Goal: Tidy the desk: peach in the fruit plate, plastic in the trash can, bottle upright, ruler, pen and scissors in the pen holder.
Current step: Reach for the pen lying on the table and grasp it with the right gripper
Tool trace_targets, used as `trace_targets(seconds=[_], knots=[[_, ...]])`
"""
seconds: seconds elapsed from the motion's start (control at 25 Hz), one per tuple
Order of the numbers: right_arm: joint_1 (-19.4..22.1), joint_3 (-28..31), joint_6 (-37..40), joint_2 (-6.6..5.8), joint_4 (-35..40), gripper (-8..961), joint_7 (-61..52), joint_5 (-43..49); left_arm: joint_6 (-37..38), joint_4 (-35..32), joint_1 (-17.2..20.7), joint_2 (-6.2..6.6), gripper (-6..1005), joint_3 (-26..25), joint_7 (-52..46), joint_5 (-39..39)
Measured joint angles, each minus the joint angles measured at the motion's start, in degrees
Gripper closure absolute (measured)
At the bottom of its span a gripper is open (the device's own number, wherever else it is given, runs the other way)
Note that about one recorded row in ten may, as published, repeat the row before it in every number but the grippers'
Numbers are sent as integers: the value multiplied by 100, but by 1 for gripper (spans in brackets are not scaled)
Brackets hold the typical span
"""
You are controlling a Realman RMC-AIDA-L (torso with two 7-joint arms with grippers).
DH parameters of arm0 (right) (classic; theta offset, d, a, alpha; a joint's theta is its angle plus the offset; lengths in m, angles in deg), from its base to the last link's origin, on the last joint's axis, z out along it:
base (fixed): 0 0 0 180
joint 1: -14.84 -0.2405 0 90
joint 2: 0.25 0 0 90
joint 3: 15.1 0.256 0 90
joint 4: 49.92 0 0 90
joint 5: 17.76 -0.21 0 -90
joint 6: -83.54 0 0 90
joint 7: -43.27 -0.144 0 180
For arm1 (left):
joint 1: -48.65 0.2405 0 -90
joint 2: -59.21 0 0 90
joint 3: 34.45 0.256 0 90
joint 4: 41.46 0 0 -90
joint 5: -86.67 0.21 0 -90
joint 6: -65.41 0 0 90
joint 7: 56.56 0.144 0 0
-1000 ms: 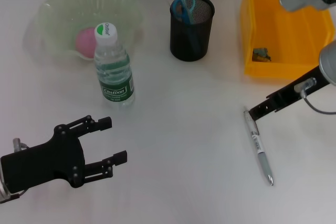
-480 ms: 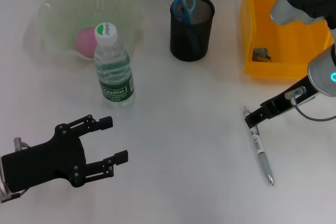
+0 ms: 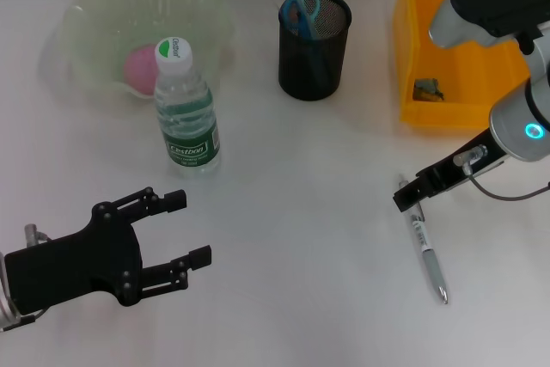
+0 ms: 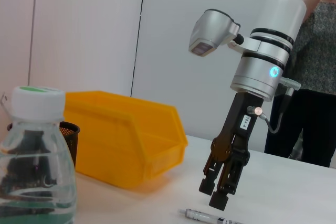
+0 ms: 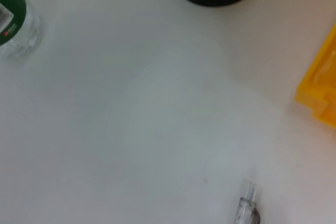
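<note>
Right pincer poised over the upper end of the pen; left pincer idle at 8 o'clock.

On the white table, the pen lies flat at 4 o'clock in the head view, cap end under the right pincer tip. The left wrist view shows the right pincer just above the pen, fingers wide open and gripping nothing. The left pincer is released, fingers spread, empty. The bottle stands upright at 10 o'clock, just in front of the fruit plate, which holds the peach. The scissors sit in the pen holder at 12 o'clock. The yellow trash can at 2 o'clock holds a small dark scrap.
</note>
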Motion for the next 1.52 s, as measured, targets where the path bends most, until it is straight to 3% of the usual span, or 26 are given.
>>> trace_targets(seconds=[0.4, 0.52, 1.52], knots=[[-51, 3, -154, 0, -217, 253, 0, -6, -4, 0, 19, 0, 194, 0, 0, 0], [-75, 3, -172, -1, -278, 339, 1, -6, -4, 0, 18, 0, 194, 0, 0, 0], [-149, 4, -354, 0, -452, 343, 2, -76, 29, -12, -26, 13, 194, 0, -102, 0]])
